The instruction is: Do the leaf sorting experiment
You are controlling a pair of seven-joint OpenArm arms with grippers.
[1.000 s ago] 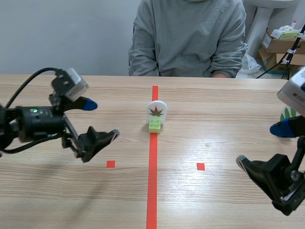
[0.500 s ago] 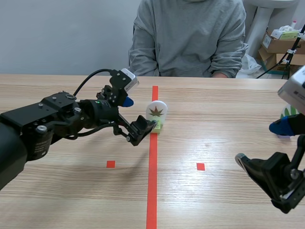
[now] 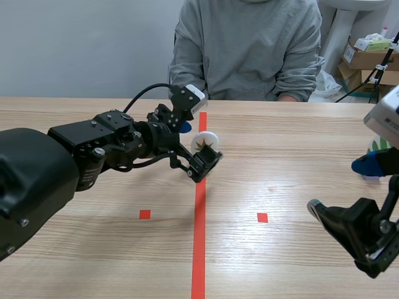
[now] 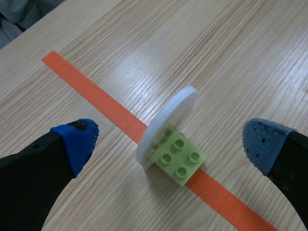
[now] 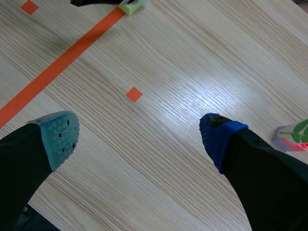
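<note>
**Left gripper straddles the brown-leaf token, jaws wide**

The leaf token (image 3: pixel 204 138) stands on the table (image 3: pixel 280 143), right on the long orange-red tape line. It is a white disc (image 4: pixel 168 120) printed with a brown leaf, set upright on the edge of a lime-green brick (image 4: pixel 179 157).

The left gripper (image 3: pixel 197 143) reaches in over the token with its jaws released. In its wrist view, one blue-padded fingertip (image 4: pixel 79 142) sits on one side of the token and the other (image 4: pixel 262 144) on the opposite side, with bare wood showing in both gaps — neither pad touches the disc or the brick. In the scene view, the lower finger covers most of the brick, so only the top of the disc shows.

The right gripper (image 3: pixel 343 189) is well apart from the token, nearer the robot and off to the right. Its jaws are also spread and hold nothing. Its wrist view shows the token's brick (image 5: pixel 132 6) far ahead.

A second token (image 5: pixel 294 137), with a green leaf on a pale purple brick, stands far to the right of the brown-leaf token, just behind the right gripper's blue finger.

Across the table from the token sits a person in a grey sweatshirt (image 3: pixel 249 47), and cardboard boxes (image 3: pixel 368 56) are stacked further off to the right.
</note>
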